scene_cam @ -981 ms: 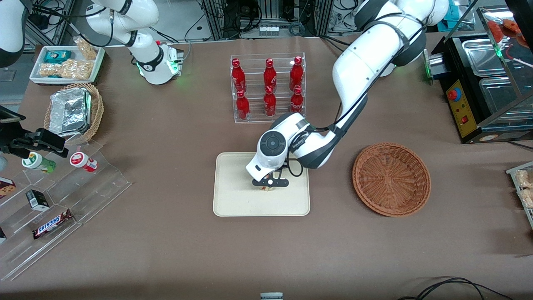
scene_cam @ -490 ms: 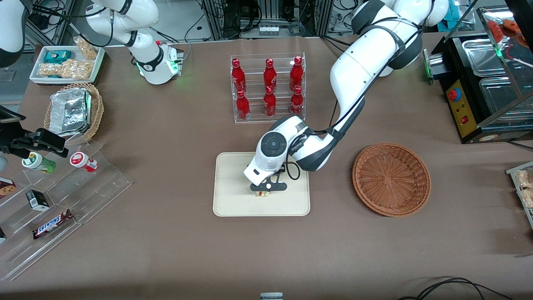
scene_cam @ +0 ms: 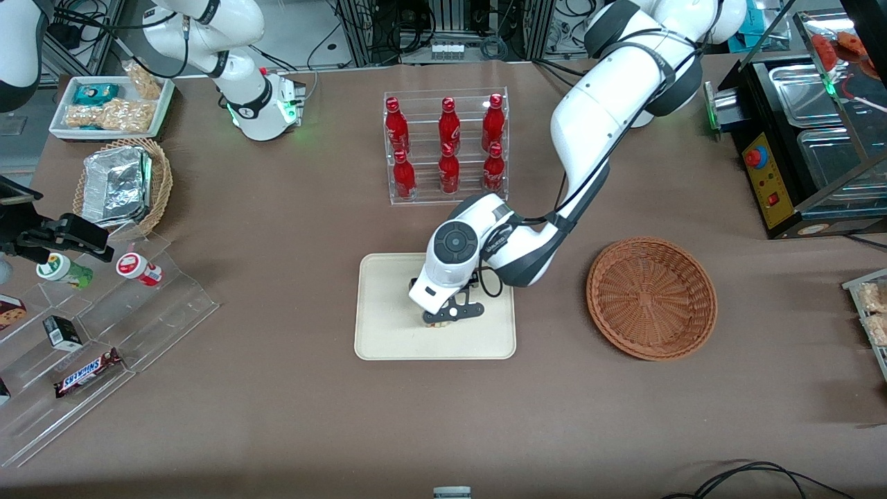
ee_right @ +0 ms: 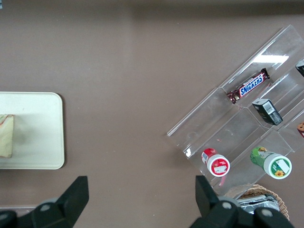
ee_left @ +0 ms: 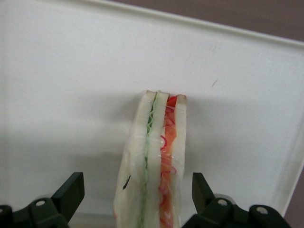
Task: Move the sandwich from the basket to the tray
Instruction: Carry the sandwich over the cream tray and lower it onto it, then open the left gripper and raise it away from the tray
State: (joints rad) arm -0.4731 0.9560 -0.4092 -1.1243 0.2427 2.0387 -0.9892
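Note:
The sandwich (ee_left: 154,156) stands on its edge on the cream tray (ee_left: 71,71), its green and orange-red filling stripes showing through clear wrap. My left gripper (ee_left: 135,190) is open around it, with a gap between each black fingertip (ee_left: 71,190) and the bread. In the front view the gripper (scene_cam: 452,315) hangs low over the tray (scene_cam: 388,339) and hides nearly all of the sandwich. The right wrist view shows the sandwich (ee_right: 5,135) lying near the tray's edge (ee_right: 42,152). The reddish-brown basket (scene_cam: 651,298) sits beside the tray, toward the working arm's end, with nothing in it.
A clear rack of red bottles (scene_cam: 447,145) stands farther from the front camera than the tray. Clear stepped shelves with snacks (scene_cam: 90,326), a tan basket with foil packs (scene_cam: 121,184) and a white snack tray (scene_cam: 111,104) lie toward the parked arm's end.
The gripper rose a little over the tray's middle and its wrist turned slightly, so the finger bar now sits tilted. The sandwich stays under it on the tray.

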